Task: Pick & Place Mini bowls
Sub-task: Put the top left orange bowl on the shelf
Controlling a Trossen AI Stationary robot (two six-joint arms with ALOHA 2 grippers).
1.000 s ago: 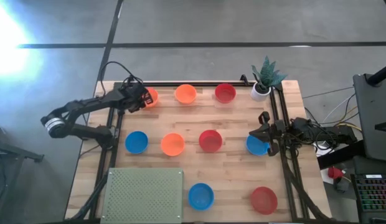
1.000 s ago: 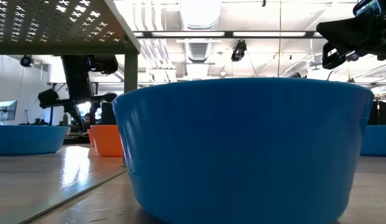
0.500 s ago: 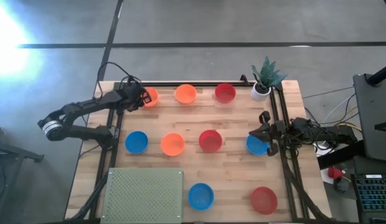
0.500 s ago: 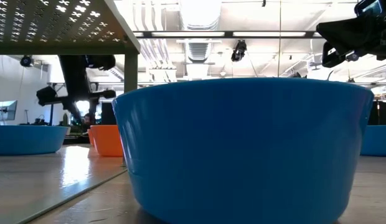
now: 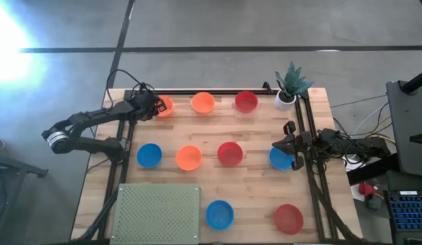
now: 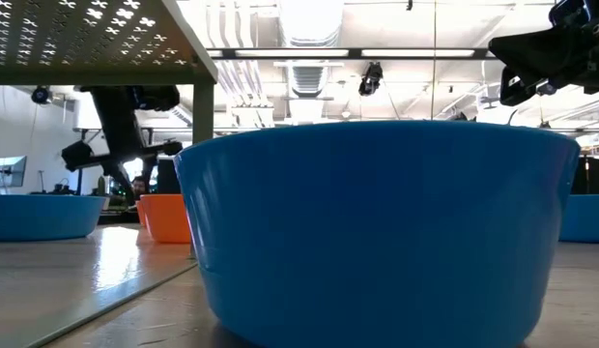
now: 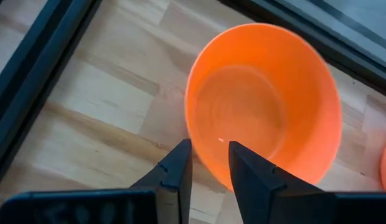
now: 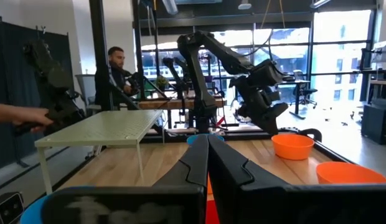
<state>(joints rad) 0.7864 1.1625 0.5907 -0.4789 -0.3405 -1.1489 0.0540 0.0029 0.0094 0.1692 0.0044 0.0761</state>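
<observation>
Orange mini bowl (image 7: 268,106) rim between left fingers (image 7: 177,168), unclamped.

The left arm reached in from the table's left edge toward its far left corner, elbow bent outward, forearm angled across the boards. Its left gripper (image 5: 154,107) pointed downward at the far left corner, and the two dark fingers (image 7: 174,171) stood slightly apart with a narrow gap between them, holding nothing. The right arm sat folded at the table's right edge, about halfway along it. Its right gripper (image 5: 288,144) pointed level across the table toward the left arm, with its fingers (image 8: 194,163) pressed fully together, nothing between them.
</observation>
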